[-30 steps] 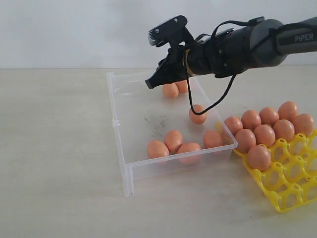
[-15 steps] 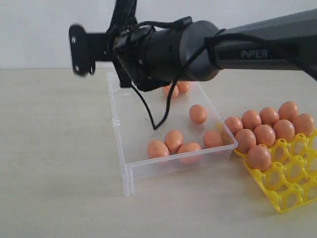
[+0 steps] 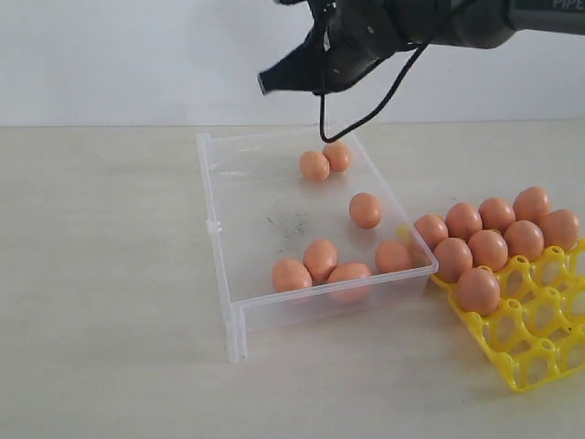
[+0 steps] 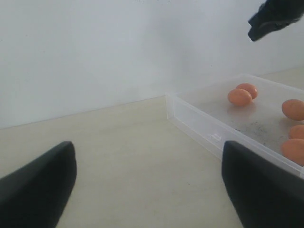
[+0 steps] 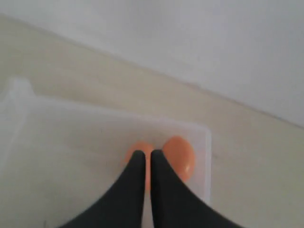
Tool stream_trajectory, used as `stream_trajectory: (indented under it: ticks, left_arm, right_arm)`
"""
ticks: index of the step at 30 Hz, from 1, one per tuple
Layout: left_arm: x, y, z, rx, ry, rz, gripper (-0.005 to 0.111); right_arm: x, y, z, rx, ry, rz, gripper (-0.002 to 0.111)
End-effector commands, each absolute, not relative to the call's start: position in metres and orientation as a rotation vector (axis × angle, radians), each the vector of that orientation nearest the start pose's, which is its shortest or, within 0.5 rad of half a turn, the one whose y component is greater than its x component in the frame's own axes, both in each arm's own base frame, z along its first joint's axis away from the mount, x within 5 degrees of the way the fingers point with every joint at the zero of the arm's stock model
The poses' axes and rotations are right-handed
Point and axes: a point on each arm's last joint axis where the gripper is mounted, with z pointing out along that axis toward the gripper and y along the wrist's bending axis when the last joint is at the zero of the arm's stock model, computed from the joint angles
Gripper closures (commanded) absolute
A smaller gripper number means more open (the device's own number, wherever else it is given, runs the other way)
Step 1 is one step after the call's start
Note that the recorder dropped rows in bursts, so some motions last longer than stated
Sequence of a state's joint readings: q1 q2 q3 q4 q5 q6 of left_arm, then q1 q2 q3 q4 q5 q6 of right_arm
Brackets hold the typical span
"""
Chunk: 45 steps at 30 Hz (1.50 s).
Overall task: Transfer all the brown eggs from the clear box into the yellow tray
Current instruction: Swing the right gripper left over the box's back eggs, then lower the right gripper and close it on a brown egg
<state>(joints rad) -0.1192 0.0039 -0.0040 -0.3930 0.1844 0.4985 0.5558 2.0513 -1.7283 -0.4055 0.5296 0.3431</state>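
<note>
The right tool (image 3: 271, 80) hangs high above the far end of the box (image 3: 212, 197), its fingers pressed together and holding nothing. In the right wrist view, its closed tips sit in line with two eggs (image 5: 179, 156) that lie touching near the box's far wall. Seven eggs are in the box: that far pair, a single one (image 3: 366, 210) near the right wall, and four clustered along the near wall. Nine more fill the far cups of the tray (image 3: 535, 352), which stands on the tabletop (image 3: 110, 274) just beside the box's right near corner. The left tool (image 4: 147, 152) is spread wide and empty, high over bare tabletop to the left of the box.
</note>
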Motion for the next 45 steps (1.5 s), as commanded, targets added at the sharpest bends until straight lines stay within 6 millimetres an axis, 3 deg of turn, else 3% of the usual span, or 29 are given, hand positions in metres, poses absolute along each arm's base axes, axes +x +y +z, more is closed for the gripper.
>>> stream_trajectory:
  ticks: [1, 5, 6, 12, 18, 25, 37, 45]
  left_arm:
    - [0.055, -0.013, 0.198, 0.235, 1.631, -0.079, 0.029]
    - [0.055, -0.013, 0.198, 0.235, 1.631, -0.079, 0.029]
    - [0.055, -0.013, 0.198, 0.235, 1.631, -0.079, 0.029]
    - [0.055, -0.013, 0.198, 0.235, 1.631, -0.079, 0.029]
    - [0.055, -0.013, 0.198, 0.235, 1.631, -0.079, 0.029]
    - [0.055, -0.013, 0.198, 0.235, 1.631, -0.079, 0.029]
    - [0.055, -0.013, 0.198, 0.235, 1.631, -0.079, 0.029]
    - [0.055, -0.013, 0.198, 0.235, 1.631, -0.079, 0.029]
  right_arm:
    - [0.417, 0.223, 0.231, -0.767, 2.475, 0.027, 0.087]
    - [0.423, 0.225, 0.216, -0.834, 2.523, 0.045, 0.049]
    - [0.425, 0.227, 0.214, -0.830, 2.521, 0.053, 0.045]
    - [0.446, 0.238, 0.204, -0.838, 2.524, 0.055, 0.058]
    - [0.464, 0.248, 0.203, -0.898, 2.484, 0.038, 0.058]
    - [0.480, 0.254, 0.176, -0.931, 2.492, -0.011, 0.046]
    - [0.491, 0.260, 0.159, -0.931, 2.405, 0.002, 0.047]
    - [0.492, 0.261, 0.158, -0.941, 2.401, -0.001, 0.047]
